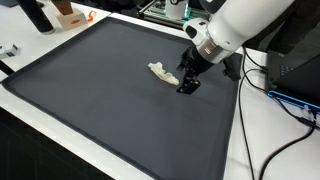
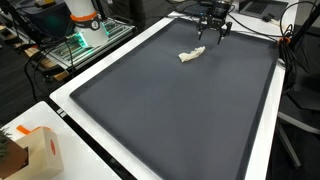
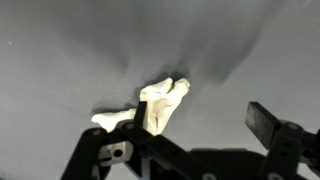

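Here is the white robot arm, leaning low over the wide dark grey rubbery mat (image 1: 90, 100), with its black two-fingered claw (image 1: 187, 88) pointing down at the surface. The claw is spread wide and pinches nothing. Just beside its tips lies a small crumpled cream-white scrap (image 1: 160, 71), cloth or paper, I cannot tell which. It lies flat on the mat, towards the end where the arm stands and well away from the mat's other edges.

In the wrist view the scrap (image 3: 160, 105) sits partly behind the tip of the left dark finger, showing on both sides of it. A smaller pale lobe sticks out to the side. No fingertip touches it.

The mat covers most of a white tabletop (image 2: 75, 105). In an exterior view, a cream-white box (image 2: 40, 150) stands off the mat at a near corner. Black cables (image 1: 265, 120) trail down the table's side behind the arm.
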